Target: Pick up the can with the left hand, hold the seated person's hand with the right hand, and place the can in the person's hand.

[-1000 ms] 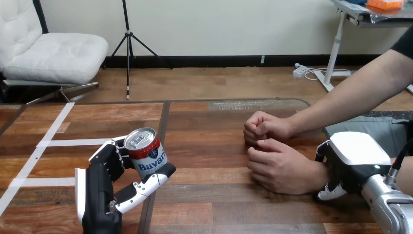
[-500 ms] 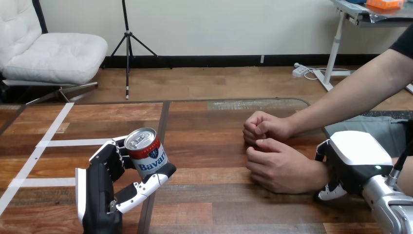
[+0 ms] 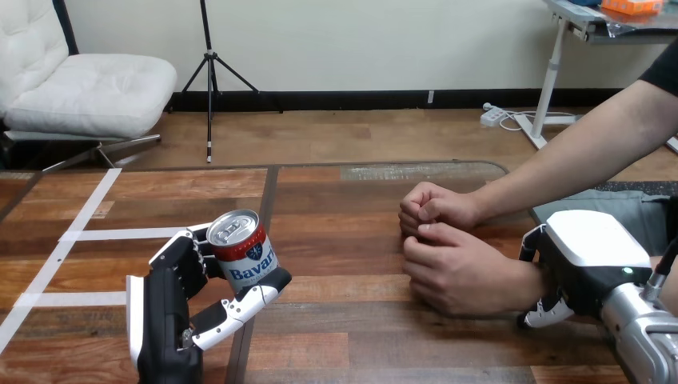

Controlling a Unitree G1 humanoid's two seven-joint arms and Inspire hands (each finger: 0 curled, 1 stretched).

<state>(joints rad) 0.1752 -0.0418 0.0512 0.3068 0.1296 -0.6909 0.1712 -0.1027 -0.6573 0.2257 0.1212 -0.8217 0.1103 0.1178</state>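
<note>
**Head view: can in left hand, right hand at the person's wrist**

Left hand [image 3: 172,312] is low at the view's left, palm turned inward, and it is closed round the can [image 3: 242,250]. The fingers [image 3: 185,258] press the can's left side, and the thumb [image 3: 249,298] crosses its lower front. The can leans, with its silver lid and pull tab tipped toward the view's left. It has a red band under the rim and a white body with blue print. The thumb hides the can's base, so I cannot tell whether it clears the table [image 3: 344,240].

Right hand [image 3: 588,260] is at the view's right, its white back shell facing up. It sits against the wrist of the person's nearer hand [image 3: 460,272]. It is clasped on that wrist.

Both of the person's hands are on the table right of centre. The nearer hand is loosely curled, knuckles pointing left. The farther hand [image 3: 432,208] is fisted just behind it, and the two touch.

The can is well apart from the person's hands, with bare wood between them. White tape strips [image 3: 88,212] cross the table's left part, behind the left hand.
</note>
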